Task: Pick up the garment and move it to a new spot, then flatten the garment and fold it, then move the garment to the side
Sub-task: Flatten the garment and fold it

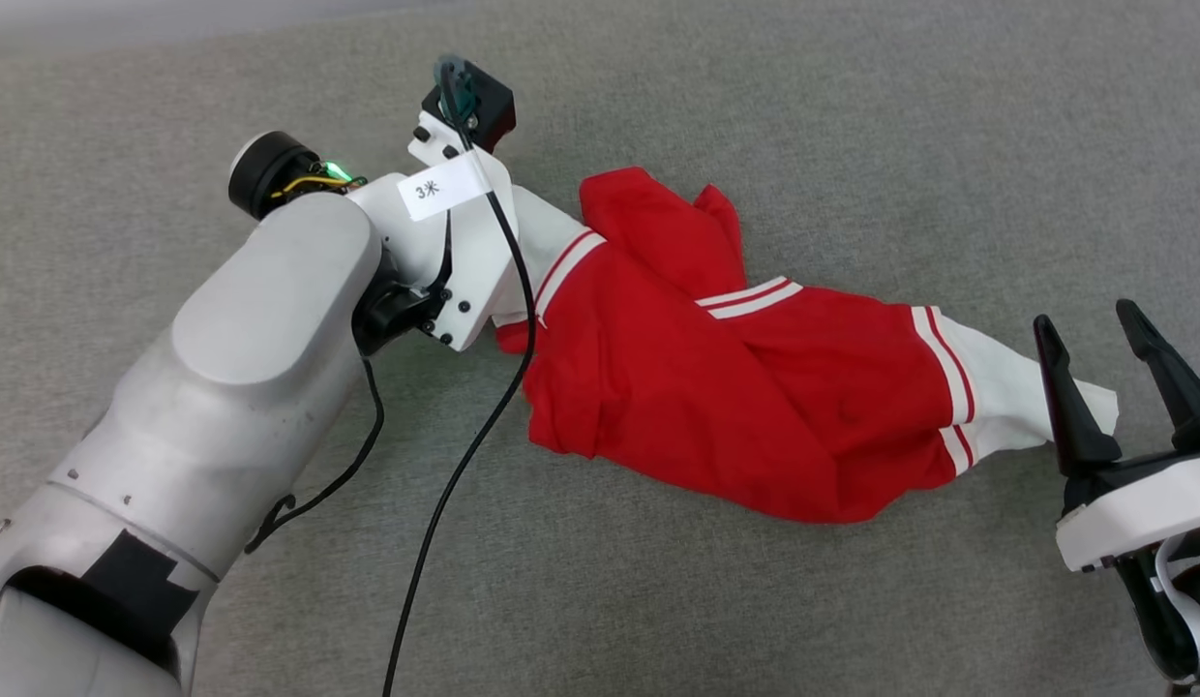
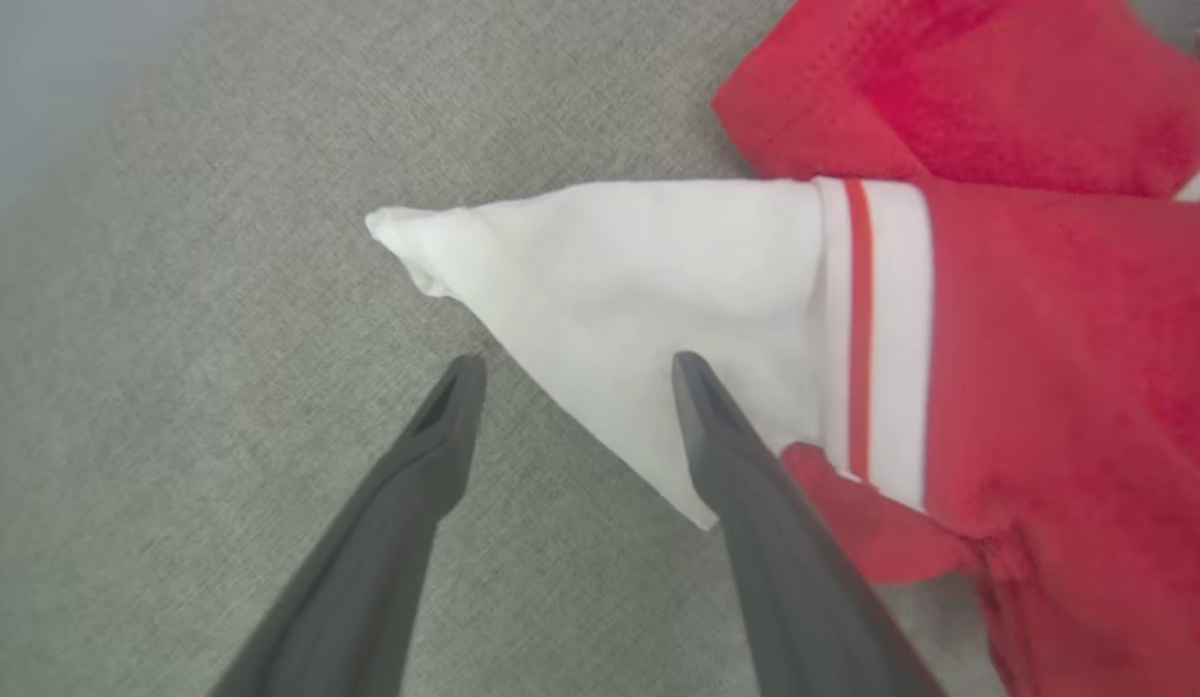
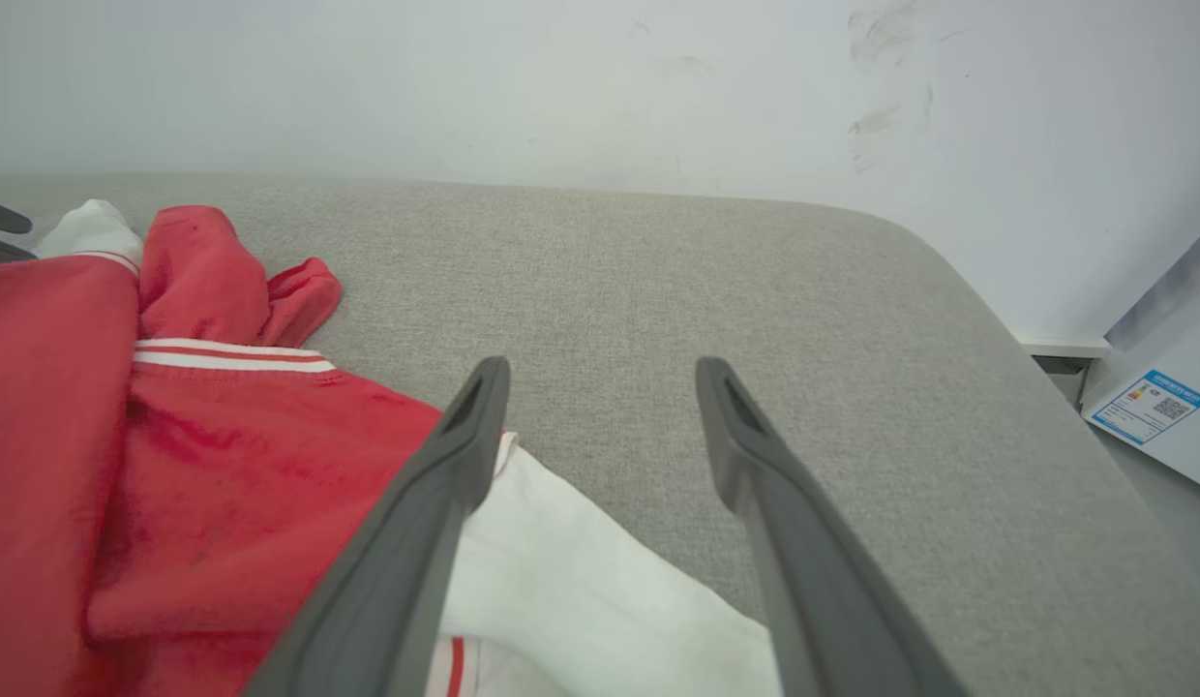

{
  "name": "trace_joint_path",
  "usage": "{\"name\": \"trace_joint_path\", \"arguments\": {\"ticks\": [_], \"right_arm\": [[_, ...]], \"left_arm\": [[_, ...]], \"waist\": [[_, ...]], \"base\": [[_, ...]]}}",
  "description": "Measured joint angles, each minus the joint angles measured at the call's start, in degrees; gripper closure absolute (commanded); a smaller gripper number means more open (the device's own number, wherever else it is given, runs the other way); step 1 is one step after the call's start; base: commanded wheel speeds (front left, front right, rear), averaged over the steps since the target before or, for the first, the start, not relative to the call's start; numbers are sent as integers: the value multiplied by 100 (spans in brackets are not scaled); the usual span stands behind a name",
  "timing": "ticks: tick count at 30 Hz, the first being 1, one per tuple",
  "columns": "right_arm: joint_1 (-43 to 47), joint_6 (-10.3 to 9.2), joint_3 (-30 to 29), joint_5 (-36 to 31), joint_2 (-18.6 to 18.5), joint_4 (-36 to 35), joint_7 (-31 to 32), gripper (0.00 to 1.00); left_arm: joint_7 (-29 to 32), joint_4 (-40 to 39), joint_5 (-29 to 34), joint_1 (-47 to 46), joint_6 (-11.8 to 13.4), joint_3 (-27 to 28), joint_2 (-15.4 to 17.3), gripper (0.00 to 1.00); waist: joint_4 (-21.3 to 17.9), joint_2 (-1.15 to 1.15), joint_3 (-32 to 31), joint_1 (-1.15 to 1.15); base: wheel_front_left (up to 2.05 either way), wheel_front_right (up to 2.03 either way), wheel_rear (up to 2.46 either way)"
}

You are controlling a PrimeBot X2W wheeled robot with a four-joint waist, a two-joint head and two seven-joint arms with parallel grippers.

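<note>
Head view, near first: the L arm (image 1: 271,319) comes in from 8 o'clock, big & pale. It has a black cable (image 1: 465,455) hanging off it and a white tag (image 1: 435,189) on the wrist. The R gripper (image 1: 1086,315) sits at 4 o'clock w/ its two dark fingers spread apart, holding nothing.

The garment (image 1: 716,387) lies crumpled on the grey cloth surface (image 1: 852,600), mid picture, stretched from 10 o'clock to 4 o'clock. The red body is bunched in soft folds, w/ a red & white striped band across the middle. The R-side sleeve (image 1: 1006,387) is white and points to 4 o'clock. Its tip is just beside the R gripper's inner finger; can't tell if they touch. The L-side sleeve (image 1: 547,227), also white, sits at the 10 o'clock end and goes under the L arm's wrist.

L wrist view: the L gripper (image 2: 578,360) has its fingers wide apart, holding nothing. The finger at 5 o'clock lies over the edge of the white sleeve, and the finger at 7 o'clock is over bare grey cloth. The sleeve tip points to 9 o'clock and the red body is at 3 o'clock.

R wrist view: white sleeve cloth lies at 6 o'clock, under & btwn the spread fingers. Red folds are at 8 o'clock. Farther off the grey cloth runs up to 12 o'clock and meets a white wall (image 3: 465,77) w/ scuff marks. A blue & white sticker (image 3: 1147,407) shows at 3 o'clock.
</note>
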Motion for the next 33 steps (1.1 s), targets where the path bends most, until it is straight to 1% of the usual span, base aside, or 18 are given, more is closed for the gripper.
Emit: {"name": "trace_joint_path", "arguments": {"ticks": [5,8,9,10,14,18,21,25,29,33], "right_arm": [[-101,0,47,0,66,41,-27,0],[-168,0,60,2,85,91,-85,0],[-175,0,57,2,84,107,-102,0],[-174,0,53,2,85,129,-110,0],[-173,0,34,2,76,221,-133,0],[-162,0,23,1,60,279,-116,0],[-57,0,-4,1,43,302,-91,0],[115,0,-63,2,18,308,-48,0],[245,0,-116,11,14,293,3,0],[350,0,-130,21,12,272,21,0]], "left_arm": [[-49,434,-113,-113,1,-468,25,0],[-54,548,-218,-204,-9,-748,65,0],[-48,560,-282,-223,-9,-825,80,73],[-74,563,-316,-255,-9,-911,99,100],[-319,526,-454,-279,-10,-1247,113,100],[-823,465,-506,-263,-9,-1454,197,100],[-1351,307,-553,-222,-8,-1457,309,100],[-2064,74,-643,-39,-1,-1294,469,100],[-2614,-149,-645,304,294,-1107,827,100],[-3089,-478,-716,770,706,-891,1247,100]], "waist": [[-121,0,233,0],[-173,0,331,0],[-181,0,348,-1],[-182,0,356,-1],[-140,0,306,0],[-52,0,141,0],[30,0,-36,0],[181,0,-277,0],[368,0,-486,0],[507,0,-686,0]], "base": [[0,0,0],[0,0,0],[0,0,0],[0,0,0],[0,0,0],[0,0,0],[0,0,0],[0,0,0],[0,0,0],[0,0,0]]}}
